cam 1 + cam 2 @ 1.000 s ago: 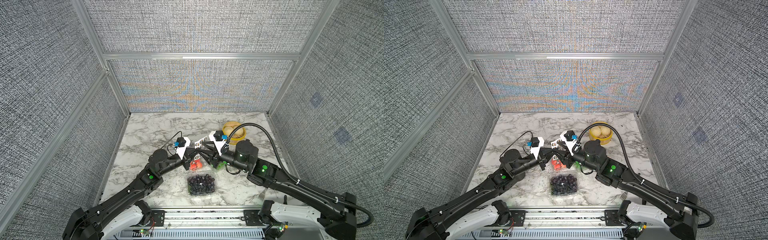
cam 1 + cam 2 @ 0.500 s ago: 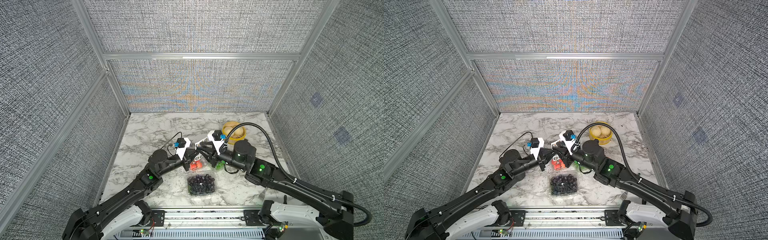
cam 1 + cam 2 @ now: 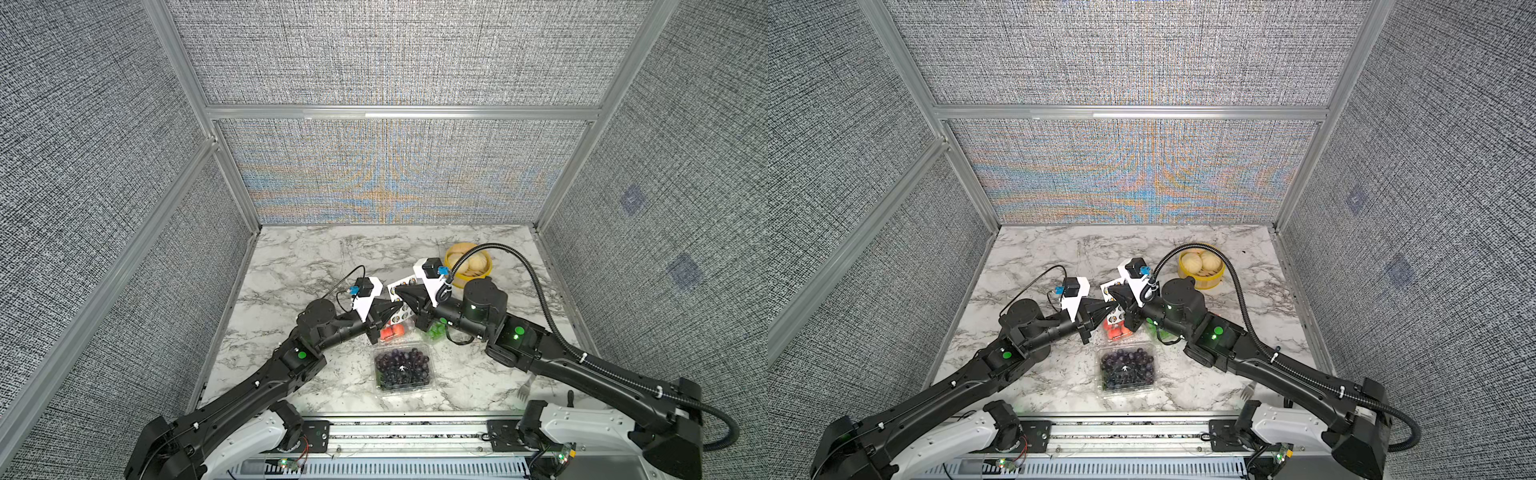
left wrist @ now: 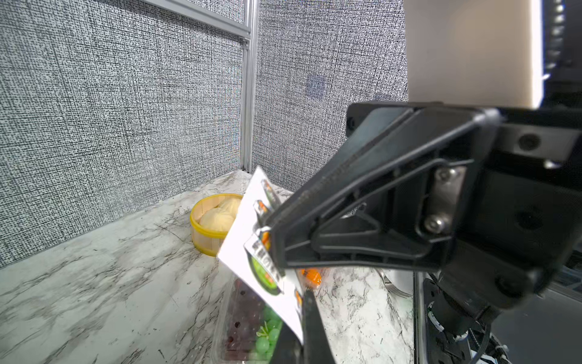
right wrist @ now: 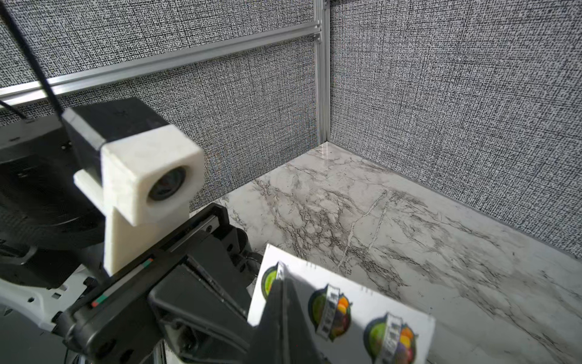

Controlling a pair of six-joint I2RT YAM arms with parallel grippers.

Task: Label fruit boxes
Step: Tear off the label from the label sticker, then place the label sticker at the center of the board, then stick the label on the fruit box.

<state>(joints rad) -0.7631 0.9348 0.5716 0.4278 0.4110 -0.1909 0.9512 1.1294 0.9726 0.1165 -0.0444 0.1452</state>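
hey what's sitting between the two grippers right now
The white sticker sheet. In both top views it is held up off the marble between the left gripper and the right gripper, both shut on it; both wrist views show the same.

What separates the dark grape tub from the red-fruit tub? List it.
The dark grape tub is larger; the red-fruit tub is small. The grape tub holds dark purple fruit, the other red. The grape tub lies in the open; the red-fruit tub is partly hidden under the sticker sheet. Both are clear plastic.
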